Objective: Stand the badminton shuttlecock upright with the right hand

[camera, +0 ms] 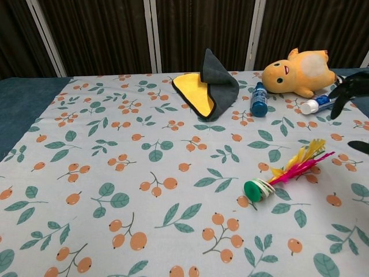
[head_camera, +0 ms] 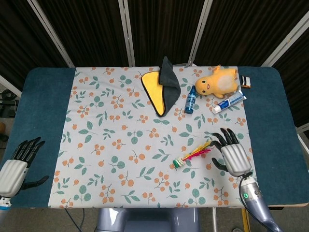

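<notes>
Floral tablecloth (head_camera: 120,121); shuttlecock (head_camera: 193,157) lying flat; labels unreadable.

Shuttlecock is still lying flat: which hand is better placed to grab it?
Right. The right hand hovers open just beside the shuttlecock, near its feathers. The left hand sits far across the table, off the patterned cloth.
</notes>
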Tool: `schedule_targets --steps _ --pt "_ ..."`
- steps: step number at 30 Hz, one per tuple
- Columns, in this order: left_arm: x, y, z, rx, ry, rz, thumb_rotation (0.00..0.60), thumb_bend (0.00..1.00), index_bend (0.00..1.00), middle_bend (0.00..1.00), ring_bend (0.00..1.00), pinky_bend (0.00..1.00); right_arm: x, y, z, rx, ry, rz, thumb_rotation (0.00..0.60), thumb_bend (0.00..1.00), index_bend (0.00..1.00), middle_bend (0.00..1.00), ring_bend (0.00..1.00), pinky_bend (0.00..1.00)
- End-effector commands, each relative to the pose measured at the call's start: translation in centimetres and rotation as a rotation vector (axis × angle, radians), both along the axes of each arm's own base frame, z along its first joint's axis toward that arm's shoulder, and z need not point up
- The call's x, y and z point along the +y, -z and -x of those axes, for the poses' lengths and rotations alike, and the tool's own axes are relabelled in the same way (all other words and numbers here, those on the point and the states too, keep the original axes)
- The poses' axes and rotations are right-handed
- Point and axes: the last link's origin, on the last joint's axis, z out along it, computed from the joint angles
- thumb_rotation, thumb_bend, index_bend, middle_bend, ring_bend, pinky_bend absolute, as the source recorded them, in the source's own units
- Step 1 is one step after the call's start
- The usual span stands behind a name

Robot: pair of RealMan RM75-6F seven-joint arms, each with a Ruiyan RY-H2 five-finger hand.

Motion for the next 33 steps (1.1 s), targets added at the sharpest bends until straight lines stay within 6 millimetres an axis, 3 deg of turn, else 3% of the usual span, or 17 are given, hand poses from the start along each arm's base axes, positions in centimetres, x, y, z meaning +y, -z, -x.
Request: schedule_targets --steps 1,6,15,33 --pt "0.0 0.0 0.0 -0.003 -0.001 0.002 0.599 0.19 0.0 0.0 0.0 0.0 -1.3 1.7 -1.0 0.009 0.004 -0.021 0.6 0.22 0.38 0.16 0.0 0.0" --pt "0.0 0.0 0.0 -0.01 -0.007 0.009 0.598 0.19 0.0 0.0 0.0 0.0 -3.1 3.6 -1.6 0.011 0.033 -0.033 0.6 0.22 0.39 0.18 0.0 0.0" --pt "0.1 0.0 0.1 -0.025 -0.018 0.024 0.599 0.19 0.0 0.0 0.0 0.0 -4.9 5.2 -1.0 0.033 0.079 -0.033 0.6 0.22 0.41 0.19 0.0 0.0" --pt "0.3 0.0 0.1 -0.039 -0.033 0.038 0.599 0.19 0.0 0.0 0.0 0.0 -5.7 6.5 1.2 0.055 0.127 -0.037 0.6 0.23 0.49 0.21 0.0 0.0"
